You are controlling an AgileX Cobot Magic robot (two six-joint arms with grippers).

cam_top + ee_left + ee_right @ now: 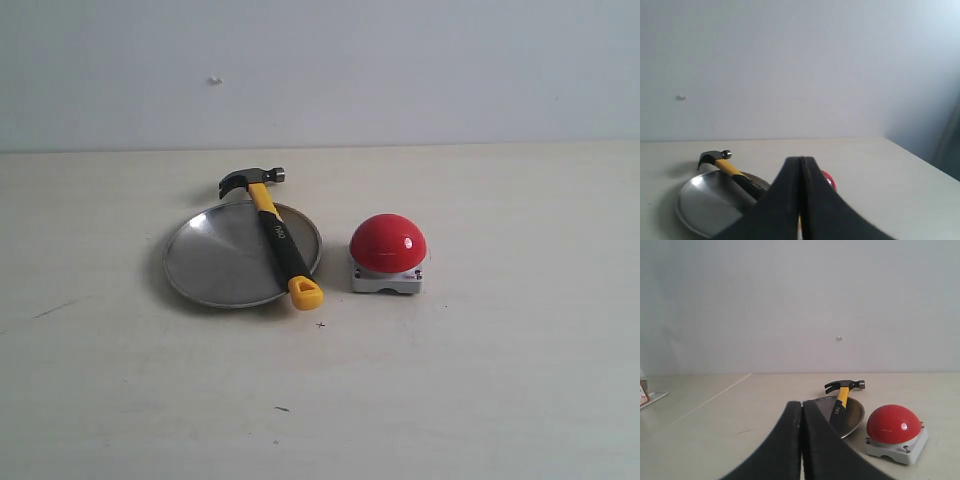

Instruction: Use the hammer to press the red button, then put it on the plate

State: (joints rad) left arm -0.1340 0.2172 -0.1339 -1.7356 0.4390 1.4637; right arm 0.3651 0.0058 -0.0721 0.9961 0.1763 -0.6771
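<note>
So the hammer (280,245) lies across the plate (215,262), white handle lettering too blurry to read; left gripper (800,161) and right gripper (801,404) both pinched together.

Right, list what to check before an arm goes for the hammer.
1. hammer unheld, lying across the plate, handle reachable: ok.
2. red button upright, apart from the plate: ok.
3. left gripper open for a grasp: not ok, fingers pressed together.
4. right gripper open for a grasp: not ok, shut too.
5. Whether the button has been pressed already: cannot tell.
</note>
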